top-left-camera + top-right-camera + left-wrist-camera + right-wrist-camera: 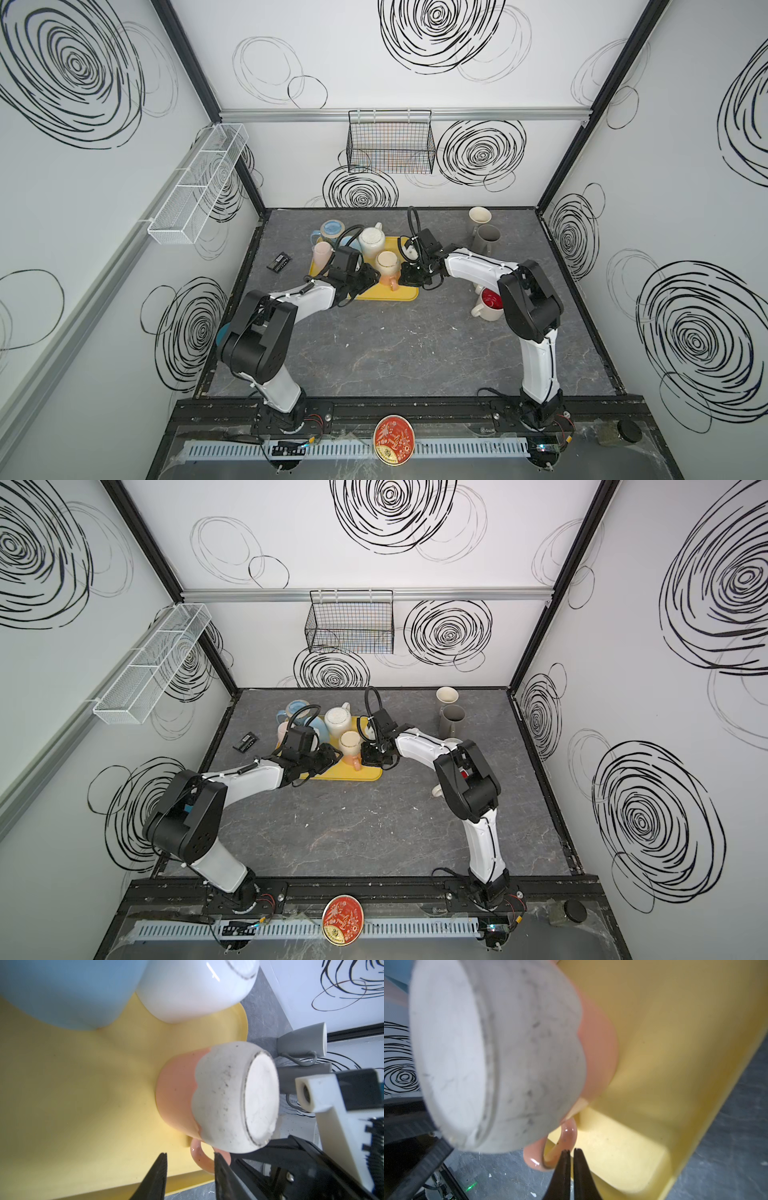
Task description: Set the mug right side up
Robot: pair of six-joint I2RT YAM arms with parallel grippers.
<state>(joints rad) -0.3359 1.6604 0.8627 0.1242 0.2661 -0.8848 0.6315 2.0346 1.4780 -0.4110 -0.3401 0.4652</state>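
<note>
Right tool (570, 1150), closed, beside overturned mug (500, 1043) handle (569, 1132).

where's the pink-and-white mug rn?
In both top views the pink-and-white mug sits upside down mid-table on the yellow tray, just in front of the white mug.

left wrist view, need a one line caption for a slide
Upside-down peach and white mug on the yellow tray, its handle seen between the jaws of the open left gripper.
</note>
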